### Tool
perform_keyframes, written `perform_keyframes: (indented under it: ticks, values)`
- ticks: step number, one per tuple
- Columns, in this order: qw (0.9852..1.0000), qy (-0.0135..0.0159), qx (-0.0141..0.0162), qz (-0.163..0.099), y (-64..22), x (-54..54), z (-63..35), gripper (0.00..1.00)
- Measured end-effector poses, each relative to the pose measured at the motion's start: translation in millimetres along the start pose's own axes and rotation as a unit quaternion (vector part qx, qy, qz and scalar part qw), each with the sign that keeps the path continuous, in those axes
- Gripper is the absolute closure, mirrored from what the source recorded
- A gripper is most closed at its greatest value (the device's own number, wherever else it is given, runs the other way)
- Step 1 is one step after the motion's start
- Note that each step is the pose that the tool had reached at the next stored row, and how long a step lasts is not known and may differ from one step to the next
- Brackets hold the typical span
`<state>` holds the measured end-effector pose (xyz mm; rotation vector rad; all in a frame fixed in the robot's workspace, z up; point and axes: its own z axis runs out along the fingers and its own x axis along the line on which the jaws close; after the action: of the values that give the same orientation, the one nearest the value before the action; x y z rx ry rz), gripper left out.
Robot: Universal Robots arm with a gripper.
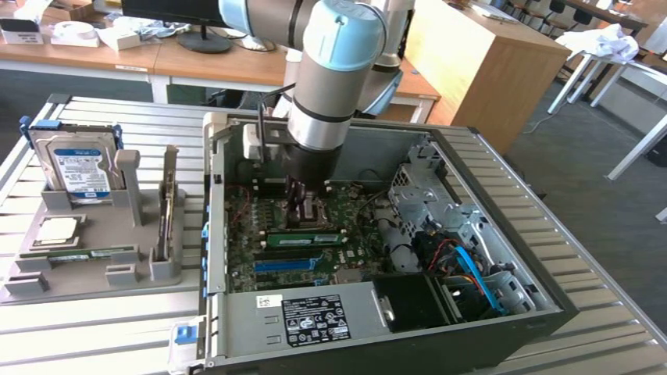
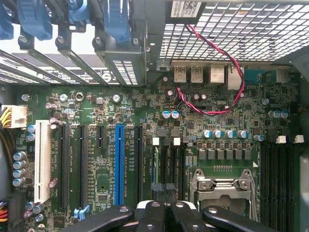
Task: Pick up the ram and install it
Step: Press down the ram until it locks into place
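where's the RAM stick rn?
In the exterior view, a green RAM stick sits in a motherboard slot inside the open PC case, just above the blue slot strip and below the gripper.

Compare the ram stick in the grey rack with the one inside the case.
The rack stick lies outside the case, on the exterior view's left; the case stick sits on the motherboard. The rack stick has a processor chip beside it; the case stick has a blue slot beside it. The rack stick looks paler, the case stick brighter green. Both are long, thin and green.
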<state>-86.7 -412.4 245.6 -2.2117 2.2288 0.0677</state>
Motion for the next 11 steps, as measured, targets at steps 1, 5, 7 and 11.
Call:
perform_keyframes:
  ticks: [1,5,7,11]
  values:
    - [1.0000,-0.0001,0.0000,0.000,0.0,0.1,0.3,0.90]
    - [1.0000,-0.0001,0.0000,0.000,-0.1,0.6,2.1,0.90]
    - [1.0000,0.0000,0.0000,0.000,-0.1,0.8,3.4,0.90]
    - [1.0000,0.0000,0.0000,0.000,-0.2,0.9,6.3,0.90]
